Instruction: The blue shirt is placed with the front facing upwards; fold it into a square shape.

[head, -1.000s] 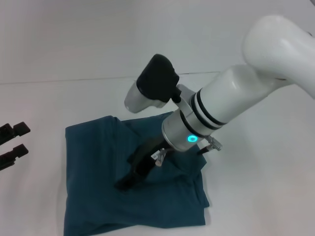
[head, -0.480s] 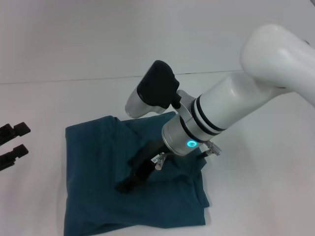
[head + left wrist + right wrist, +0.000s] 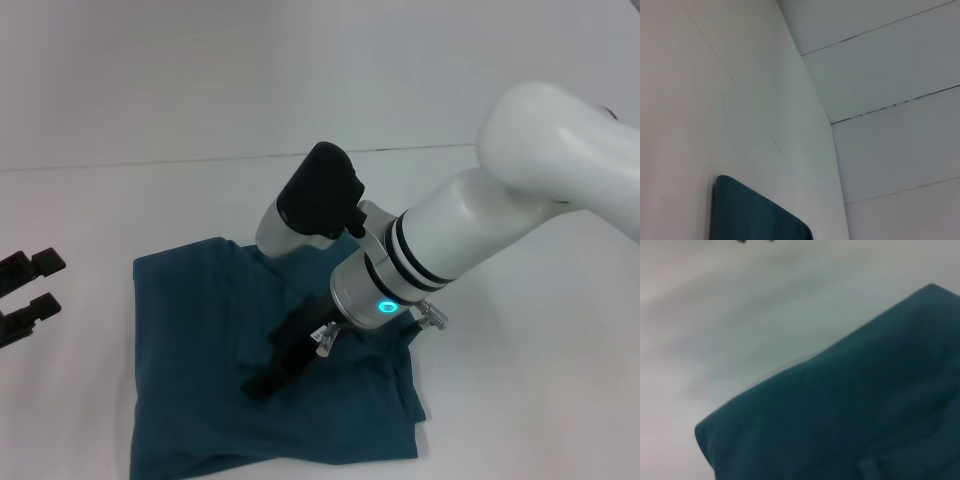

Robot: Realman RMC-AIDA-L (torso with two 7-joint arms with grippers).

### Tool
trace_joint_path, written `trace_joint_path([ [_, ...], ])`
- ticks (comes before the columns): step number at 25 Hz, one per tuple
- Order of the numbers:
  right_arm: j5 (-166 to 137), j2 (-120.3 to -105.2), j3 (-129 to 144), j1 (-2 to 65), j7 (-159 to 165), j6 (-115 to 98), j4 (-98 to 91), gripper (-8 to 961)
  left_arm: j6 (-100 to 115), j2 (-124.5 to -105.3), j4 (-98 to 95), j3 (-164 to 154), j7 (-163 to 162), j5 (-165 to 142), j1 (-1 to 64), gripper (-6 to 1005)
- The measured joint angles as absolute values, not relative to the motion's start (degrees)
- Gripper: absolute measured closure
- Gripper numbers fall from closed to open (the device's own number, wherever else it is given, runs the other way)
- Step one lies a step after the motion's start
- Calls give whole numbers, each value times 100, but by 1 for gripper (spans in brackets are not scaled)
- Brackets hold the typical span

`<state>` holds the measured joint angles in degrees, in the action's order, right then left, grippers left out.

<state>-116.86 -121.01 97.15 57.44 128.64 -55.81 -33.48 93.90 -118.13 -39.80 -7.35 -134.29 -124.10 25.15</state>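
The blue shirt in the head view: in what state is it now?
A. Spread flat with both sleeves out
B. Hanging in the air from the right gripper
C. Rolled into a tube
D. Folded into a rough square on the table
D: the blue shirt lies on the white table as a compact, roughly square bundle with folded layers at its edges, under the right gripper.

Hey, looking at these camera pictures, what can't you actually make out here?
- Head view: whether the right gripper pinches the blue shirt; its dark fingers merge over the cloth.
- Head view: the shirt's near edge, cut off by the frame.
- Head view: left gripper, cut off at the edge.
- Right wrist view: shirt folds, blurred.
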Motion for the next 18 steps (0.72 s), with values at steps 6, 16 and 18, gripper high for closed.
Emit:
trace_joint_path([
  [6, -11680, -12106, 9817, 5769, 13012, -5508, -3341, 133, 9386, -11814, -3980, -728, -13422, -12410, 2505, 181],
  [16, -11856, -12089, 9861, 5839, 13327, -5446, -3324, 273, 9386, -11813, -3853, -719, -13362, -12410, 2534, 181],
  [18, -11966, -12094, 9893, 5857, 13399, -5443, -3323, 337, 9386, -11813, -3848, -719, -13359, -12410, 2540, 181],
])
